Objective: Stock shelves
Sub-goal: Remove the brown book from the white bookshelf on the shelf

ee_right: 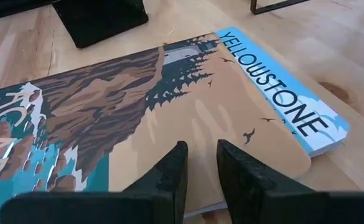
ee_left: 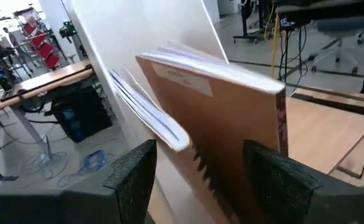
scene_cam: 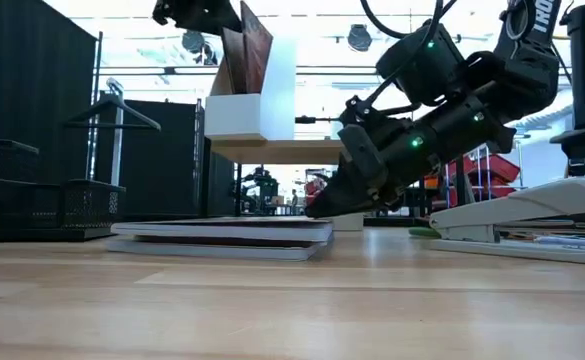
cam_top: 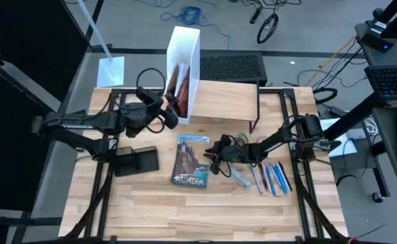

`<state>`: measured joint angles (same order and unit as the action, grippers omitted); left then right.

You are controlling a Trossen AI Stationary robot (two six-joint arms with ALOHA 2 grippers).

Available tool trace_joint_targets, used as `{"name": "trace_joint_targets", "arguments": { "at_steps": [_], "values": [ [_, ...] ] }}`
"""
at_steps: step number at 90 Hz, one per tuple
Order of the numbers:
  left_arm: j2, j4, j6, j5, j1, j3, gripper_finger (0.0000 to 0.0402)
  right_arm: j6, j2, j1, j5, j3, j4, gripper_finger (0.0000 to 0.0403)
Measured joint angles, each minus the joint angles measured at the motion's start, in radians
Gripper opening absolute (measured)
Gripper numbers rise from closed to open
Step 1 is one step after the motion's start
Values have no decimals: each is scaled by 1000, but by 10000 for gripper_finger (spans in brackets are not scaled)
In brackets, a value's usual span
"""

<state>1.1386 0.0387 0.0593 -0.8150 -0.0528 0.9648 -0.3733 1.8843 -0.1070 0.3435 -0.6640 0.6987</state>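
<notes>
At bench rear centre, shelves [cam_top: 227, 100] sit long axis left-right, white file box [cam_top: 184, 64] on top at the left end. Left gripper [cam_top: 172, 112] is open around a brown book [ee_left: 231, 130] in the box. Right gripper [ee_right: 200, 168], fingers narrow, at the Yellowstone book [cam_top: 191, 161] edge; pens [cam_top: 271, 177] beside.

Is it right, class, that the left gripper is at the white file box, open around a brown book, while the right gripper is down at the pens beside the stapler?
Not quite. The left gripper is indeed at the white file box, open around the brown book, but the right gripper is at the edge of the flat books, not at the pens. The high view and right wrist view show this.
</notes>
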Motion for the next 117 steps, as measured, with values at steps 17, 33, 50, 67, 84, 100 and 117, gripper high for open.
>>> {"name": "trace_joint_targets", "arguments": {
  "at_steps": [17, 33, 50, 67, 84, 100, 117],
  "values": [
    [29, -25, 1, 0, 0, 0, 177, 0, 0, 0, 0, 0, 0, 70],
    [31, -34, 0, -1, 0, 0, 97, 0, 0, 0, 0, 0, 0, 70],
    [31, -50, 1, -3, 0, 0, 25, 0, 0, 0, 0, 0, 0, 70],
    [31, -81, 11, -5, 0, 0, 11, 0, 0, 0, 0, 0, 0, 70],
    [25, -166, 103, -9, 7, 0, 15, 0, 0, 0, 0, 0, 0, 70],
    [-11, -217, 316, -28, 32, 32, 11, 0, 0, 0, 0, 0, 0, 70],
    [-57, -215, 509, -73, 86, 118, 10, -5, 0, 0, 0, 0, 0, 70]
  ]
}}
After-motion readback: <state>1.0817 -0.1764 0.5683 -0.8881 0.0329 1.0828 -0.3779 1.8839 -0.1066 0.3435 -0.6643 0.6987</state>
